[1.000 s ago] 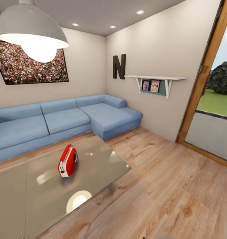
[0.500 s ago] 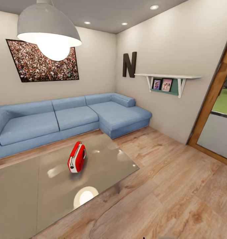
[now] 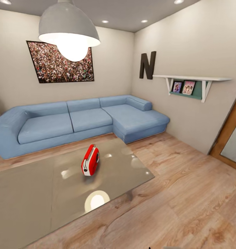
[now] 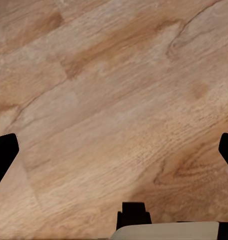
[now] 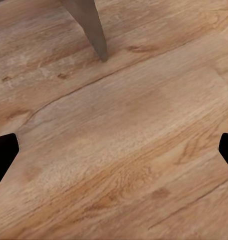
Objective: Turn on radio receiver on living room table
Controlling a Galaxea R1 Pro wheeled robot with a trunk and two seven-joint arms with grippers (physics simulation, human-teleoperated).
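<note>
Since earlier: whole head view has slid right, so my camera turned left; radio, sofa and picture sit further right in frame, and the doorway is nearly out at the right edge.
Radio receiver (image 3: 90, 160): red, white side toward me, upright on the surface, near its far right part, well apart from the edges.
Surface (image 3: 35, 204): glossy grey top, mirrors the lamp as a bright spot just in front of the radio.
Living room: blue L-shaped sofa (image 3: 79, 119) behind the surface; crowd picture (image 3: 62, 62) and letter N (image 3: 147, 65) on the walls; white shelf (image 3: 192, 78) with two small photos; pendant lamp (image 3: 69, 29) overhead.
Left claw (image 4: 114, 150): dark fingertips at both frame edges, spread wide, over wood floor (image 4: 108, 90).
Right claw (image 5: 114, 150): fingertips likewise wide apart, holding nothing, over floor; a grey table leg (image 5: 91, 27) stands ahead.
</note>
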